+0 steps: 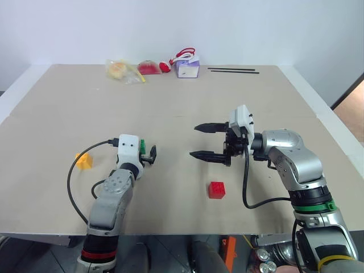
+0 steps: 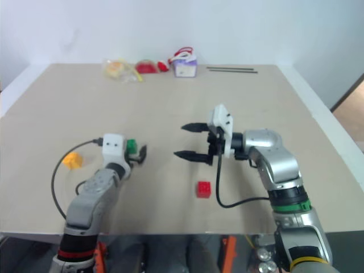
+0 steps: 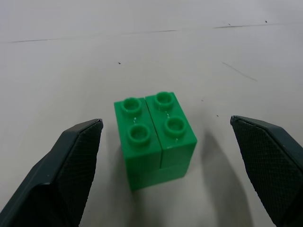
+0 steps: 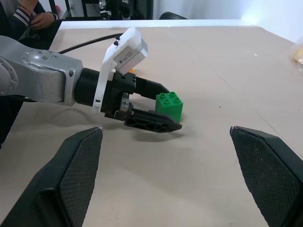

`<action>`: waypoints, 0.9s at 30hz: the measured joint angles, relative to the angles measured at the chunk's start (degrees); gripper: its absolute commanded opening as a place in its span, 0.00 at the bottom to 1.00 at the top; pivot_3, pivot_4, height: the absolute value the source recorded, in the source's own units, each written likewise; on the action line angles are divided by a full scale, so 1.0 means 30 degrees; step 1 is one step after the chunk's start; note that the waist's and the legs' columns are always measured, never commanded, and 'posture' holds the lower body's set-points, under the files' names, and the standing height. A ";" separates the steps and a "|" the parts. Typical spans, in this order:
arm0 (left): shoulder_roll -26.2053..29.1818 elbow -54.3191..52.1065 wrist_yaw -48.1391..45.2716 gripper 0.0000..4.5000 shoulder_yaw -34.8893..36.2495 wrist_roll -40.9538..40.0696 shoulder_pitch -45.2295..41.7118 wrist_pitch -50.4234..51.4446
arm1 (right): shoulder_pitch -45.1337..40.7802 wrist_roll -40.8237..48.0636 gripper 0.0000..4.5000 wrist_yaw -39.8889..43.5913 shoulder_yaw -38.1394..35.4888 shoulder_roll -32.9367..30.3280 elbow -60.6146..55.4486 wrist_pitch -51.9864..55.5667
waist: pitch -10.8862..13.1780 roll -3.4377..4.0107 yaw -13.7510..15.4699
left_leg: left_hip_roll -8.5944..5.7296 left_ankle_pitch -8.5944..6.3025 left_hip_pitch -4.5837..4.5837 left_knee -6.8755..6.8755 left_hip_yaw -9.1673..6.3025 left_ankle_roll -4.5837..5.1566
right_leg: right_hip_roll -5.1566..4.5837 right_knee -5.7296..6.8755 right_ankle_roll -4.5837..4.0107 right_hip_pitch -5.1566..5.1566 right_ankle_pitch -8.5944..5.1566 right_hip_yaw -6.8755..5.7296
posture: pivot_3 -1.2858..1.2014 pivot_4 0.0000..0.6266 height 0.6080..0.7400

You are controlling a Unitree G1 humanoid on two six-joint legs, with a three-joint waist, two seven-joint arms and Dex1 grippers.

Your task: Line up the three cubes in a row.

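Left eye view: the green cube (image 1: 143,145) sits on the surface (image 1: 182,102) and serves as landmark. The left tool (image 1: 147,154) reaches it from the near side with jaws spread wide, nothing held, probably lining up a grasp. The orange-yellow cube (image 1: 83,161) lies well to the left of the green cube. The red cube (image 1: 216,190) lies to its right and nearer the robot. The three cubes are scattered, so no row exists yet. The right tool (image 1: 203,141) hangs to the right of the green cube, pointing toward it, jaws wide and empty, seemingly waiting.

Right eye view: same layout. A purple-and-white box (image 2: 185,67) and small items sit far beyond the green cube at the surface's back edge, out of the working area.

Left wrist view: the green cube stands upright, studs up, between the two wide-apart fingers (image 3: 61,175), touching neither. It reads as two bricks joined side by side, a detail the head views do not give.

Right wrist view: seen from the side, the left tool sits low, its fingers flanking the green cube just above the surface. A person's hand (image 4: 40,20) shows beyond the far edge.
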 measured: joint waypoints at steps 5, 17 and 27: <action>0.0000 0.0161 0.0184 0.58 0.0045 0.0021 -0.0001 0.0001 | 0.0000 -0.0037 1.00 0.0167 0.0000 -0.0027 0.0000 0.0004 | 0.0000 0.0000 -0.0001 | 0.0000 0.0000 -0.0001 0.0001 0.0000 0.0000 | 0.0000 0.0000 0.0000 0.0000 0.0001 0.0000 | 0.52 0.24 1.00; 0.0802 0.0229 -0.0985 0.29 0.0037 -0.0324 0.0000 -0.0304 | 0.0016 -0.0005 1.00 0.0217 -0.0038 -0.0048 -0.0114 0.0048 | 0.0000 0.0000 -0.0006 | 0.0000 0.0000 -0.0001 -0.0003 0.0000 -0.0001 | 0.0003 0.0000 -0.0002 -0.0005 0.0001 -0.0001 | 0.52 0.24 1.00; 0.9144 0.0682 -1.6650 0.29 -0.2078 -0.4506 -0.0129 -0.4432 | 0.2706 0.2332 1.00 0.0596 -0.1699 -0.2998 -0.3977 0.2379 | 0.0002 0.0020 0.0010 | 0.0002 -0.0021 -0.0042 -0.0040 0.0012 -0.0034 | -0.0031 -0.0012 -0.0074 -0.0044 -0.0085 -0.0025 | 0.52 0.24 1.00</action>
